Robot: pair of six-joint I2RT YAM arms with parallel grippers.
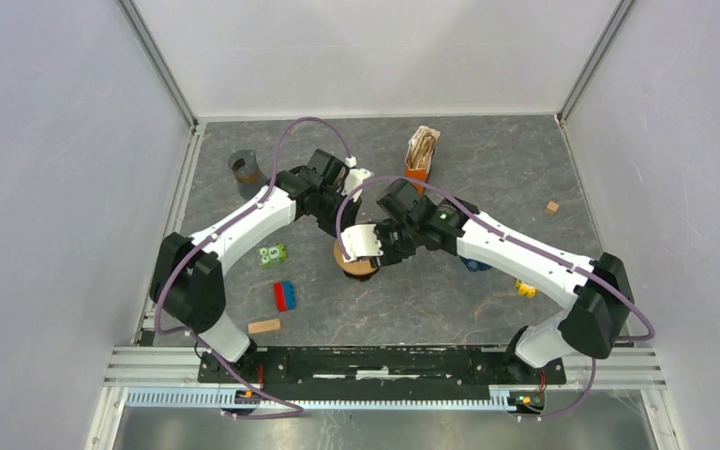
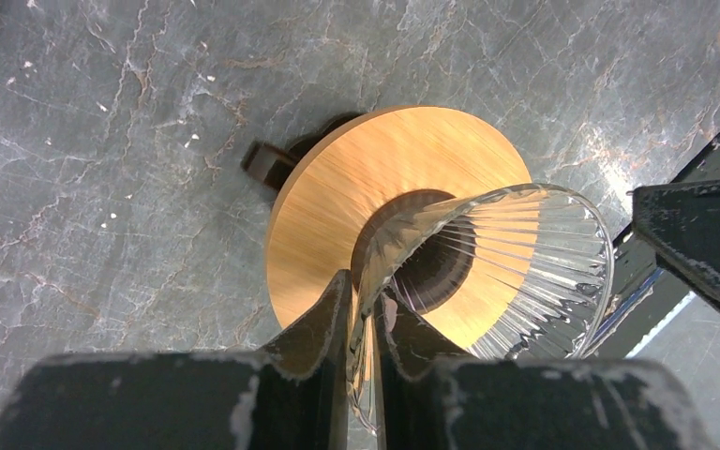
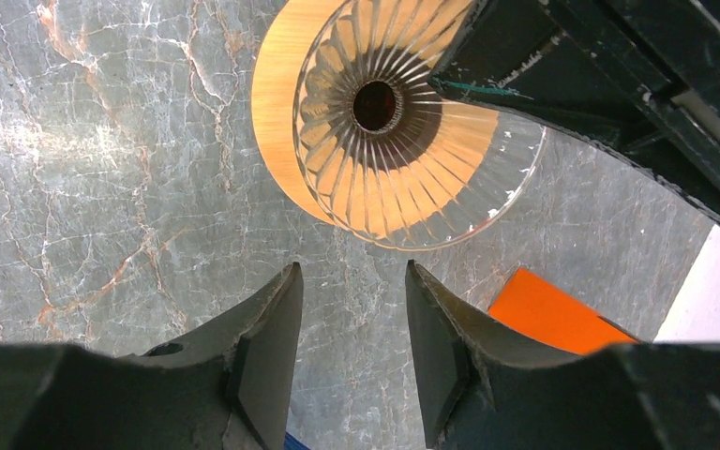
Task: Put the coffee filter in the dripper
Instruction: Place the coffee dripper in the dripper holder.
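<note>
The dripper [image 2: 516, 253] is a clear ribbed glass cone on a round wooden base [image 2: 356, 178]. It also shows in the right wrist view [image 3: 412, 141] and, partly hidden by the grippers, in the top view [image 1: 354, 267]. My left gripper [image 2: 364, 295] is shut on the dripper's glass rim. My right gripper [image 3: 352, 272] is open and empty, just short of the dripper above the table. Brown paper coffee filters [image 1: 421, 148] stand in an orange holder at the back.
The orange holder [image 3: 548, 314] lies well behind my right fingers. A dark cup [image 1: 243, 167] is at the back left. A green tile [image 1: 272, 254], a red and blue block [image 1: 284, 295] and a wooden block [image 1: 263, 326] lie front left. A yellow block [image 1: 526, 289] and a small cube [image 1: 551, 207] lie right.
</note>
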